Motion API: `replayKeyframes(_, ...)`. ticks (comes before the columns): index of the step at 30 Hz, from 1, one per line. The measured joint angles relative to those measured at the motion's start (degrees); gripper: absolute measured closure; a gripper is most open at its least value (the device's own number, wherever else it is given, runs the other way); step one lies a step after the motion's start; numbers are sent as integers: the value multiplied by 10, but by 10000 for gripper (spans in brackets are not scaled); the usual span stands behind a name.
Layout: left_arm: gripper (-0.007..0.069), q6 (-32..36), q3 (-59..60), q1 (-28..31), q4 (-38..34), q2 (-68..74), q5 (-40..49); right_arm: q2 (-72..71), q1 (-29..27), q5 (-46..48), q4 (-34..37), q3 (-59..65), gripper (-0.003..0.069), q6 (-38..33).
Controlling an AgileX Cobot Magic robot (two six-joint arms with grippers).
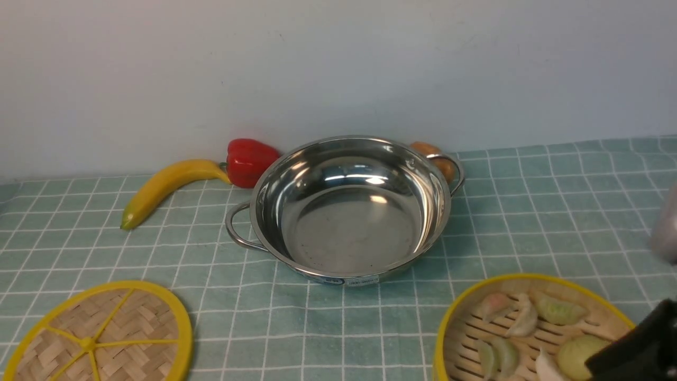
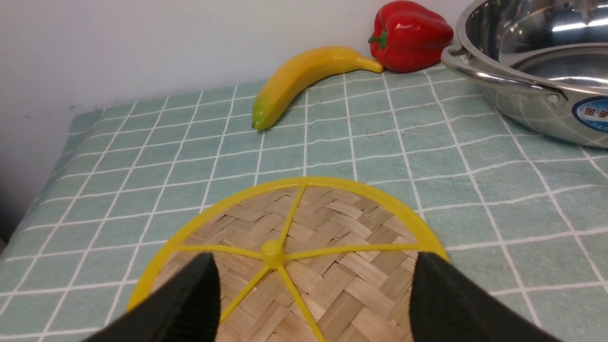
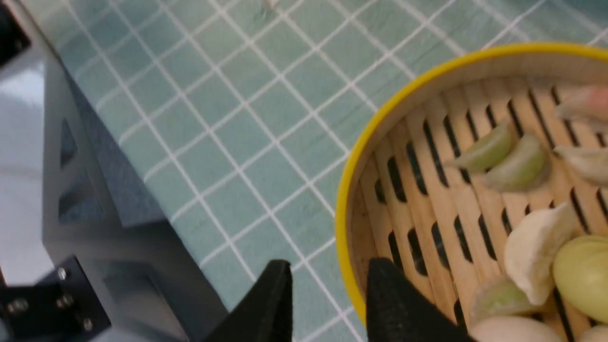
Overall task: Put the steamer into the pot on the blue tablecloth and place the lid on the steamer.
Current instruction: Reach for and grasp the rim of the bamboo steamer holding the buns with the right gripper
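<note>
The shiny pot point(image 1: 349, 222) stands empty in the middle of the blue tablecloth point(image 1: 529, 211). The lid point(image 1: 100, 338), a flat woven disc with yellow spokes, lies at the near left. In the left wrist view my left gripper point(image 2: 313, 256) hangs open over the lid point(image 2: 304, 223), one finger on each side of its centre. The steamer point(image 1: 470, 338) with its dumplings rests at the near right. My right gripper point(image 1: 624, 354) reaches over it. In the right wrist view that gripper point(image 3: 330, 265) is open astride the steamer's point(image 3: 427, 199) yellow rim, with cloth showing beside the outer finger.
A banana point(image 1: 164, 185) and a red pepper point(image 1: 248, 161) lie behind the pot on the left, by the wall. An orange item point(image 1: 431, 153) sits behind the pot's right handle. A grey metal frame point(image 3: 71, 190) borders the cloth's near edge beside the steamer.
</note>
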Motion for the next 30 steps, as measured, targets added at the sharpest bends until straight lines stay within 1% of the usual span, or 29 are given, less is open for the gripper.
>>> replayKeyframes(3, 130, 0, 0, 0, 0, 0, 0, 43, 70, 0, -73, 0, 419, 32)
replayKeyframes(4, 130, 0, 0, 0, 0, 0, 0, 61, 104, -5, -103, 0, 419, 48)
replayKeyframes(6, 130, 0, 0, 0, 0, 0, 0, 73, 127, -12, -117, 0, 419, 61)
replayKeyframes(8, 130, 0, 0, 0, 0, 0, 0, 106, 184, -29, -140, 0, 419, 93)
replayKeyframes(9, 130, 0, 0, 0, 0, 0, 0, 116, 200, -33, -144, 0, 419, 104)
replayKeyframes(13, 130, 0, 0, 0, 0, 0, 0, 147, 238, -51, -164, 0, 401, 137)
replayKeyframes(15, 130, 0, 0, 0, 0, 0, 0, 161, 250, -62, -180, 0, 379, 151)
replayKeyframes(19, 130, 0, 0, 0, 0, 0, 0, 191, 256, -71, -218, 0, 318, 172)
replayKeyframes(22, 130, 0, 0, 0, 0, 0, 0, 203, 256, -74, -229, 0, 307, 173)
replayKeyframes(26, 130, 0, 0, 0, 0, 0, 0, 235, 256, -107, -231, 0, 300, 175)
replayKeyframes(30, 130, 0, 0, 0, 0, 0, 0, 255, 256, -121, -232, 0, 298, 175)
